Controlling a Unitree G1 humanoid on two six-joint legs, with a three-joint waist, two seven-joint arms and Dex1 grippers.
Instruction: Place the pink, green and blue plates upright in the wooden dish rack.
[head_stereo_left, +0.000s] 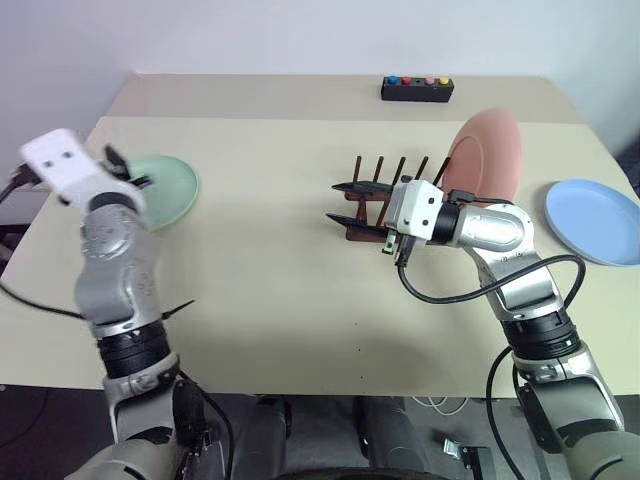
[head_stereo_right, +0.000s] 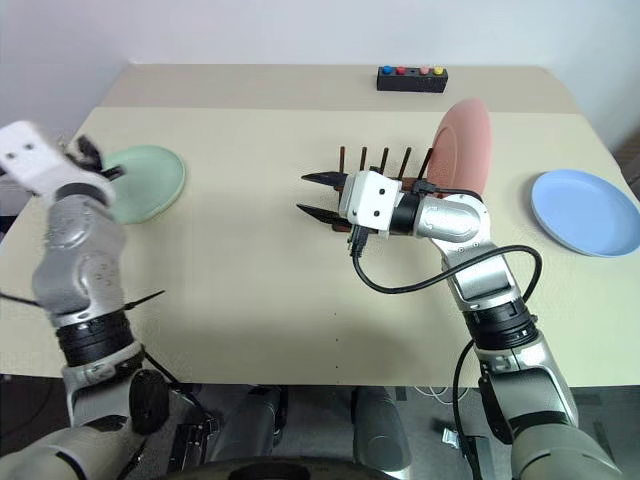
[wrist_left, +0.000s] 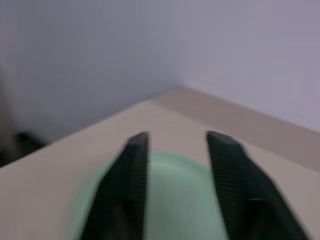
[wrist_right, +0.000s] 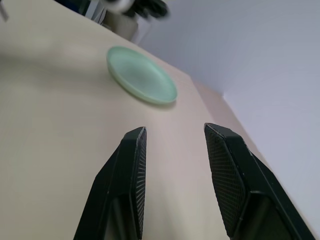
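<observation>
The left gripper (wrist_left: 175, 187) is held above the green plate (head_stereo_right: 150, 182), and its two black fingers (wrist_left: 125, 185) are seen apart with nothing between them. Much of this gripper is hidden behind its white wrist block in the head views, and it looks blurred there. The green plate is laid flat near the left edge of the table (head_stereo_left: 280, 280). Part of its near side is covered by the left arm.

The right gripper (head_stereo_left: 345, 203) is held level in the middle of the table, pointed toward the left side. Its fingers are spread and nothing is gripped.

The wooden dish rack (head_stereo_left: 385, 190) is found just behind the right gripper. Part of it is hidden by the wrist and fingers, but the row of pegs can be seen. The pink plate (head_stereo_left: 487, 155) is stood upright at the right end of the rack. How its lower edge is seated cannot be told, since the arm is in front. The blue plate (head_stereo_right: 585, 212) is laid flat near the right edge of the table. A small black box (head_stereo_left: 417, 89) with coloured buttons is set at the far edge.
</observation>
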